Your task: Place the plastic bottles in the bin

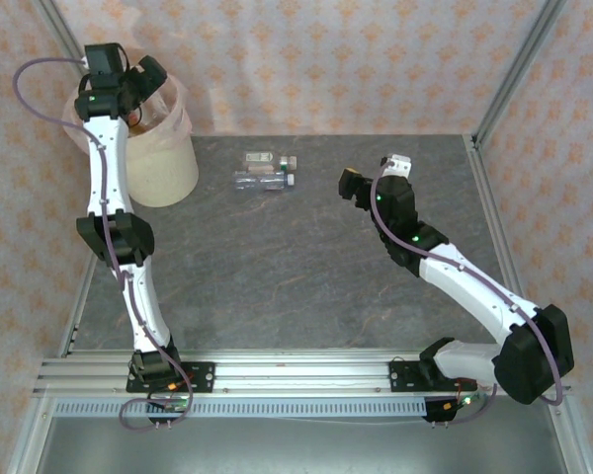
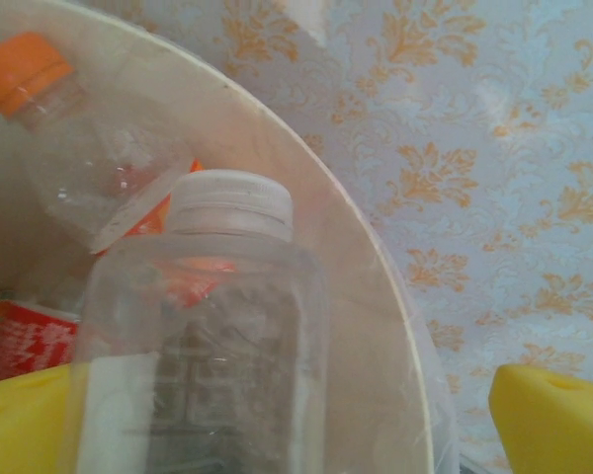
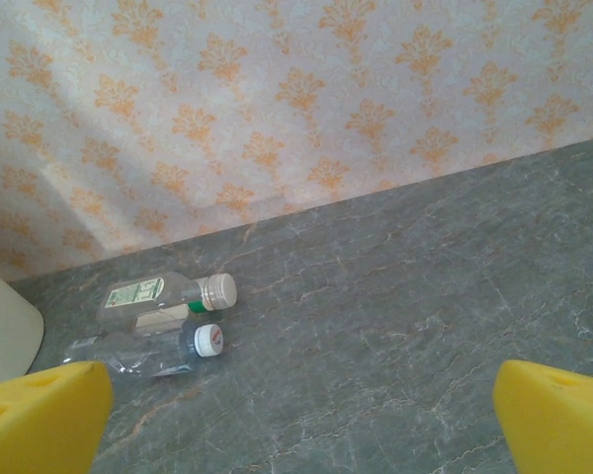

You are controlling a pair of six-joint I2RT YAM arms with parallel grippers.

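Evidently the drop is in hand: the left gripper (image 1: 143, 77) hangs over the bin (image 1: 163, 168) with its yellow fingers spread wide. A clear white-capped bottle (image 2: 227, 326) looks loose between them, above an orange-capped bottle (image 2: 25, 69) already inside. Two more bottles, a green-labelled bottle (image 3: 168, 293) and a white-capped bottle (image 3: 148, 351), lie side by side on the desk (image 1: 277, 276). The right gripper (image 3: 301, 420), wide open and empty, faces them with no obstacle between.

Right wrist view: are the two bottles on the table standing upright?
No, the white-capped bottle and the second bottle next to it both lie on their sides on the table.
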